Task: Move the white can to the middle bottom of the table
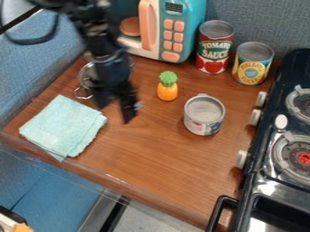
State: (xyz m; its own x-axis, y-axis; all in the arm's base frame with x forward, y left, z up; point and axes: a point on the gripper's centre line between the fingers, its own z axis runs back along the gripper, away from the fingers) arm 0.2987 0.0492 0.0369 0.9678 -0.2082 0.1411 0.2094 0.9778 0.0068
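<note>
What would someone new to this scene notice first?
Probably the black robot arm, reaching in from the upper left, its gripper over the wooden table. Next might be the bright teal toy microwave with peach buttons at the back. The pale blue cloth at the left and the orange pineapple toy near the middle also stand out.

Running open across front tabletop (151, 158) between cloth (63, 126) and stove (275, 185) | being blocked farther back by white can (204, 123) and pineapple toy (167, 91) | being walled behind by toy microwave (192, 25)
</note>
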